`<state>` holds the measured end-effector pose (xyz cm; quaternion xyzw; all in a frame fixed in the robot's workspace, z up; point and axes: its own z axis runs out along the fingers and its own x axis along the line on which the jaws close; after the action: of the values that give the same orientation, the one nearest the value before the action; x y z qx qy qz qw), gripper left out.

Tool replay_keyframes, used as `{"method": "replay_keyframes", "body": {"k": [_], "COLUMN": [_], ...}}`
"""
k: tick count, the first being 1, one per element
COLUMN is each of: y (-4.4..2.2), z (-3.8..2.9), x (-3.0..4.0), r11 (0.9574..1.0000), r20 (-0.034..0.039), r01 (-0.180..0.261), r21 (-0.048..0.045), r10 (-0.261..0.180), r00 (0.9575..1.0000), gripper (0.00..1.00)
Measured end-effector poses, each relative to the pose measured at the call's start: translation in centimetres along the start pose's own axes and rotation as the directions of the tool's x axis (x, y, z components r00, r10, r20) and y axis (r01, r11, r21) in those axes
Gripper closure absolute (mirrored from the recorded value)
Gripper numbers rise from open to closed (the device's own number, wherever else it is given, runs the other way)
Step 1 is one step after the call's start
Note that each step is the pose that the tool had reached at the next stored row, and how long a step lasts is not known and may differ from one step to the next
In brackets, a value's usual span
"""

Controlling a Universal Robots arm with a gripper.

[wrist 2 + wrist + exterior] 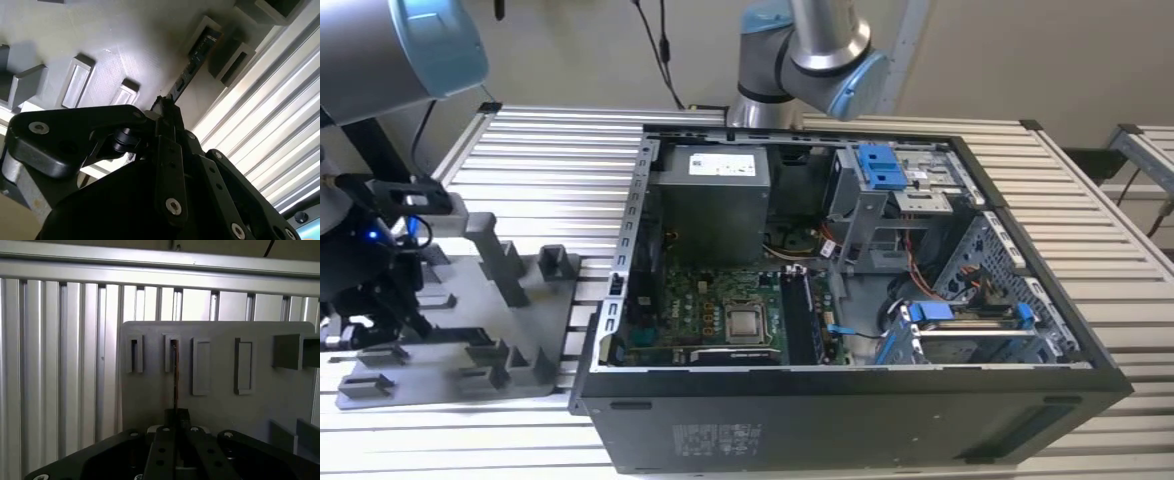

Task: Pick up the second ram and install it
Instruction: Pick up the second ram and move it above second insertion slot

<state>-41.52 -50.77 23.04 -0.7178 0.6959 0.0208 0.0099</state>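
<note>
The second ram (175,377) shows edge-on as a thin dark strip in the first wrist view. In the second wrist view the second ram (192,65) is a dark board with black chips. Its far end is just above a slotted post (205,35) of the grey tray (150,390). My gripper (164,107) is shut on the near end of the stick, fingers pressed against both faces, and in the first wrist view the gripper (176,416) stands low over the tray. In the exterior view my wrist (360,265) hangs over the tray (454,350) at that view's left.
An open computer case (854,400) lies right of the tray on the ribbed metal table (547,150). Inside are the motherboard with its processor socket (747,322), memory slots (803,315) beside it, a power supply (710,200) and blue drive brackets (881,165). Upright posts (500,255) rise from the tray.
</note>
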Motion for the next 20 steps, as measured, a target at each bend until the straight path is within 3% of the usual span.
{"method": "replay_keyframes", "body": {"k": [20], "y": [0.04], "z": [-2.65], "x": [-0.11], "r11": [1.0], "r20": [-0.0001], "r01": [-0.002], "r21": [0.0001], "r10": [0.002], "r00": [1.0], "gripper": [0.86]}}
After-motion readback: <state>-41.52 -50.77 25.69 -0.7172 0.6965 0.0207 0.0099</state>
